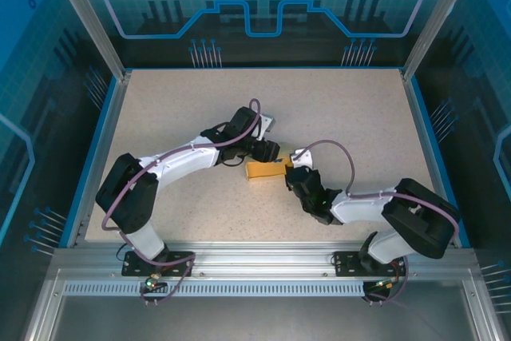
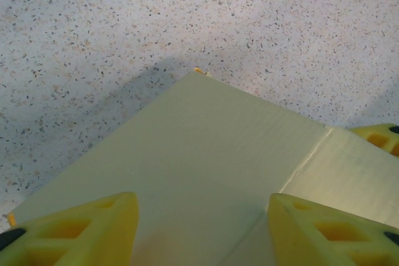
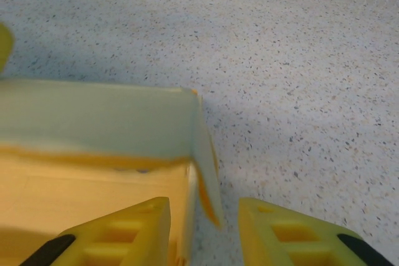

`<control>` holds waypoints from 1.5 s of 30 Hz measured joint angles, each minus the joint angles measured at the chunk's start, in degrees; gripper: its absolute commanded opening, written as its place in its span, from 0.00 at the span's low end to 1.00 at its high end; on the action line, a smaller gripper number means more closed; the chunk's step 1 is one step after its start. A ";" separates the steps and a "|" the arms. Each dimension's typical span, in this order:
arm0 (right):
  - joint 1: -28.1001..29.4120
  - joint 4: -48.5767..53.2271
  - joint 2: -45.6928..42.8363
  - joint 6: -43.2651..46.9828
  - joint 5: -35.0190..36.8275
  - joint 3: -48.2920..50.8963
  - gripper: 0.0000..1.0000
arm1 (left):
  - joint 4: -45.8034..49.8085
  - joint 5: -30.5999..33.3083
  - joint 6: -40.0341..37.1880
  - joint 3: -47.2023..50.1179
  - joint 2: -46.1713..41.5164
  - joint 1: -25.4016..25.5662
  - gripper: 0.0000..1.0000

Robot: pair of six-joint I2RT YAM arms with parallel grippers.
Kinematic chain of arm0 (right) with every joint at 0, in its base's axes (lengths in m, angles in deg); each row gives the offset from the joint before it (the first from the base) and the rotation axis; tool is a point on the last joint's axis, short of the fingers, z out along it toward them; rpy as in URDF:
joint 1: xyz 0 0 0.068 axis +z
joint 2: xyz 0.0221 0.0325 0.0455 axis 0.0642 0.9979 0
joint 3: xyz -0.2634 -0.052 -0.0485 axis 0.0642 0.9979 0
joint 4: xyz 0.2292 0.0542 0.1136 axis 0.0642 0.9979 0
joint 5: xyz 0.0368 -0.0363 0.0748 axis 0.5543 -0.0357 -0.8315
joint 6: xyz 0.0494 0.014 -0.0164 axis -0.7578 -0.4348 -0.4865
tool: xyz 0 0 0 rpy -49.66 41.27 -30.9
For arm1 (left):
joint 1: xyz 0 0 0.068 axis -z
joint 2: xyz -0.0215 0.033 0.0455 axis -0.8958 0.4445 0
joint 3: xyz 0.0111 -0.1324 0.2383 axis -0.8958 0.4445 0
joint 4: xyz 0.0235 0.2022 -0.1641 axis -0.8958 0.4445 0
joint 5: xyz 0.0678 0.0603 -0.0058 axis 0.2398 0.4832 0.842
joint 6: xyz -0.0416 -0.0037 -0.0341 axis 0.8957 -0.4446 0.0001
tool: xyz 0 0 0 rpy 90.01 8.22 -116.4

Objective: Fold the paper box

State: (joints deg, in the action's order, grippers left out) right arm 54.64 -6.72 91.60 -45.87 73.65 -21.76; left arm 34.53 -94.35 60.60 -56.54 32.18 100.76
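Note:
The paper box lies mid-table between the two arms. Seen from the left wrist, its pale yellow top panel has a fold line running to the right. My left gripper is open, its fingers spread wide just over that panel; in the top view it is at the box's far side. My right gripper is open at the box's right end. An upright side flap stands between its fingers, with a gap on the right. From above, the right gripper is at the box's right edge.
The speckled beige table is bounded by a blue rim and metal corner posts. An aluminium rail carrying both arm bases runs along the near edge. A yellow fingertip of the other arm shows past the box.

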 measured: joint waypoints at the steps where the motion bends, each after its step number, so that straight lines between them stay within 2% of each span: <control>1: 0.50 1.70 -1.66 -0.11 0.00 0.20 0.38 | -0.28 0.00 0.00 0.13 0.04 0.00 0.57; 10: 0.81 14.99 -20.13 0.72 -2.97 0.22 0.44 | -4.11 0.00 0.33 3.26 0.09 0.20 0.56; 15: -4.48 21.40 -24.30 0.72 -9.86 -1.88 0.45 | -5.73 0.02 0.61 4.68 0.09 0.79 0.56; 22: -15.67 28.13 -15.65 0.24 -24.15 -12.11 0.48 | -8.85 0.02 1.22 7.15 0.37 1.51 0.56; 30: -21.00 31.23 -0.94 -0.63 -36.89 -19.32 0.48 | -11.21 0.50 2.84 9.22 0.59 2.47 0.56; 36: -21.22 31.36 5.51 -1.66 -40.61 -19.76 0.47 | -13.73 1.05 4.15 11.72 0.59 2.51 0.56; 45: -22.23 28.55 9.03 -1.86 -42.93 -19.71 0.46 | -17.53 1.77 5.79 14.99 0.72 2.62 0.56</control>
State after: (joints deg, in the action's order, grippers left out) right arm 32.41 21.83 100.63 -47.73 30.72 -41.47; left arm 17.00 -92.58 66.39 -41.55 32.90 103.38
